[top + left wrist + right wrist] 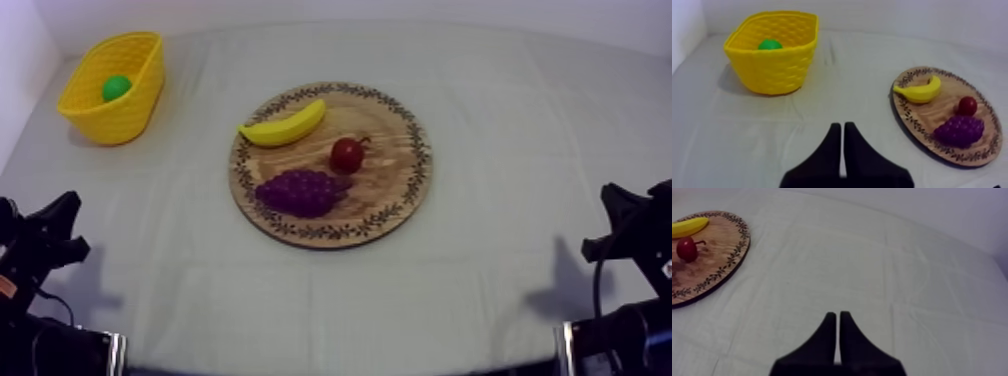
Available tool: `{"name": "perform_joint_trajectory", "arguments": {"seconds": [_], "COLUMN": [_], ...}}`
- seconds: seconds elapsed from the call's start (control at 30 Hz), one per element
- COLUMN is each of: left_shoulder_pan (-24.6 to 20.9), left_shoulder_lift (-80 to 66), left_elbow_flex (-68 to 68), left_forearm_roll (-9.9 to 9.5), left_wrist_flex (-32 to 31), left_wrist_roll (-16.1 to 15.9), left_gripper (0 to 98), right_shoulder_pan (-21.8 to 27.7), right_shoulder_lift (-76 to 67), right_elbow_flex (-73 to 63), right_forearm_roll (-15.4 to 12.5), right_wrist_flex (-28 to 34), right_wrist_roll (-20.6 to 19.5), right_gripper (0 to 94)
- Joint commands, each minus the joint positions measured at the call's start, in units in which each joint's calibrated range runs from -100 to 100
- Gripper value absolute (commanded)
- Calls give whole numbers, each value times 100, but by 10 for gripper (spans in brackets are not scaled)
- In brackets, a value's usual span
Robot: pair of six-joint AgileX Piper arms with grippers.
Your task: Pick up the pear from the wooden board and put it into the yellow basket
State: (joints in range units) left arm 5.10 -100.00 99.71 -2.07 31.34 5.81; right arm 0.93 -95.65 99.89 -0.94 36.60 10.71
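Fingers of my left gripper (pixel 839 126) lie pressed together as a narrow black wedge, holding nothing, well above the grey-white cloth (pixel 747 135).

Ahead of that gripper and off to its left stands the yellow woven plastic basket (pixel 772 70). A smooth green pear (pixel 769 45) sits inside it, below the rim and partly hidden by the near wall. No pear lies on the board, so the task looks done as things lie.

Ahead and to the right of the left gripper is the round wooden board with a patterned rim (pixel 395 195). It carries a curved yellow banana (pixel 285 125), a purple bunch of grapes (pixel 300 192) and a small red fruit (pixel 347 155) between them.

My right gripper (pixel 837 315) is closed the same way, fingers together and empty, with the board well off to its left.

The pear is a toy, so I judge it light, stiff and hollow, with a slick rounded skin that could squirt out of a tight pinch. If it had to be taken again, the widest part of the belly would be the place. I would come straight down from above, since the basket walls block any sideways reach.
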Motion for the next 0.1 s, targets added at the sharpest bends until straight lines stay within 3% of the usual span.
{"name": "perform_joint_trajectory", "arguments": {"seconds": [0.0, 0.07], "left_shoulder_pan": [1, 1], "left_shoulder_lift": [0, 0], "left_elbow_flex": [5, 6], "left_forearm_roll": [-5, -7], "left_wrist_flex": [0, -2], "left_wrist_roll": [410, 399], "left_gripper": [0, 0], "right_shoulder_pan": [-1, -1], "right_shoulder_lift": [-2, -2], "right_elbow_flex": [0, 0], "right_forearm_roll": [-1, -1], "right_wrist_flex": [1, 1], "right_wrist_roll": [-3, -2], "right_gripper": [4, 4]}}
